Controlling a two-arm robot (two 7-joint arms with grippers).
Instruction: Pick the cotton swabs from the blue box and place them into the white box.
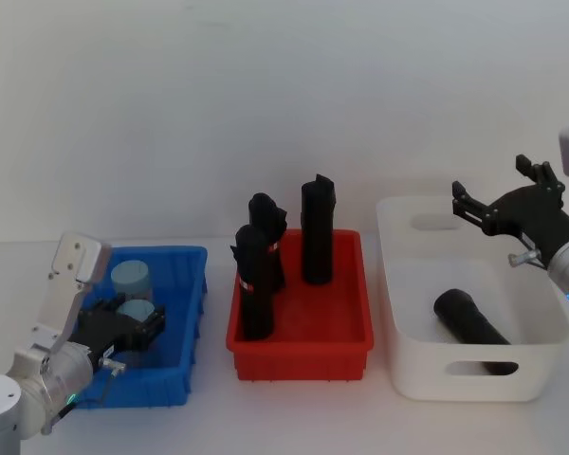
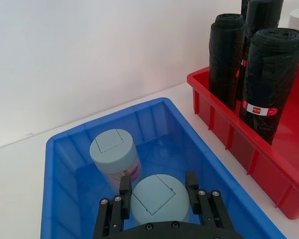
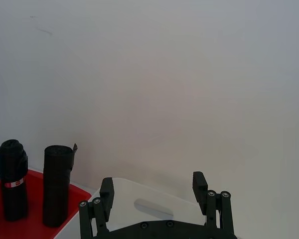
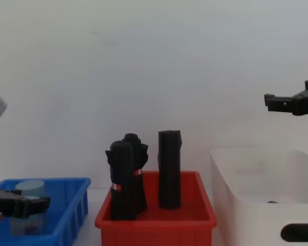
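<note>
Swabs: 2 tubs stand upright in the blue box [image 1: 171, 252], which sits on the worktop [image 1: 218, 408] to the left of the red box [image 1: 299, 341]. The near tub [image 2: 157, 201] is on the robot's side of the far tub [image 2: 113, 148], and the 2 are just beside each other, lids up.

The left hand [image 2: 158, 183] is down inside the blue box and clenched on the near tub, with 1 finger against each flank of it, just below the lid. The tub's long axis is vertical, so the grip crosses it squarely. The tub sits low in the box (not yet lifted, by my reading).

The white box [image 1: 474, 379] lies on the far side of the red box from the swabs, so the carry runs rightward across the red box. 3 black rolls [image 1: 318, 232] stand tall in that box, so I judge the tub needs a straight rise first, clear of the blue rim and then of the roll tops.

The right hand [image 1: 491, 190] hangs above the white box's back edge, released and empty, well apart from the swabs; the left arm is plainly the nearer one. 1 black roll [image 1: 469, 318] lies on its side in the white box, leaving bare floor beside it for the tub.
</note>
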